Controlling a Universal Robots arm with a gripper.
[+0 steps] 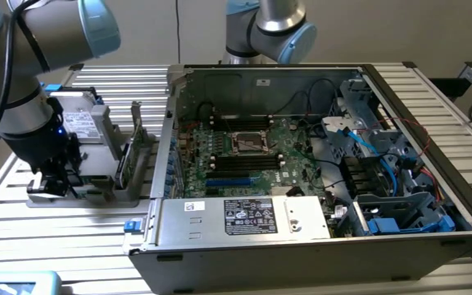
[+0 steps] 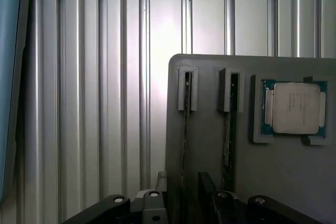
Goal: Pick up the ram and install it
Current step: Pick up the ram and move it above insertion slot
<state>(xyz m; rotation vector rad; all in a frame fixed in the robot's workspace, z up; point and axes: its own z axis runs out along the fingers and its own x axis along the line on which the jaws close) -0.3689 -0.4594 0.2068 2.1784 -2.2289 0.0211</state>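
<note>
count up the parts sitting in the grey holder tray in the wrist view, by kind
narrow green ram sticks, edge-on in slots: 2
square silver processor chip: 1
total: 3

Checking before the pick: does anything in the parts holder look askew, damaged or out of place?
Nothing stands out. The narrow green ram sticks stand straight in their slots in the grey moulded holder; the square silver processor chip lies squarely in its recess.
</note>
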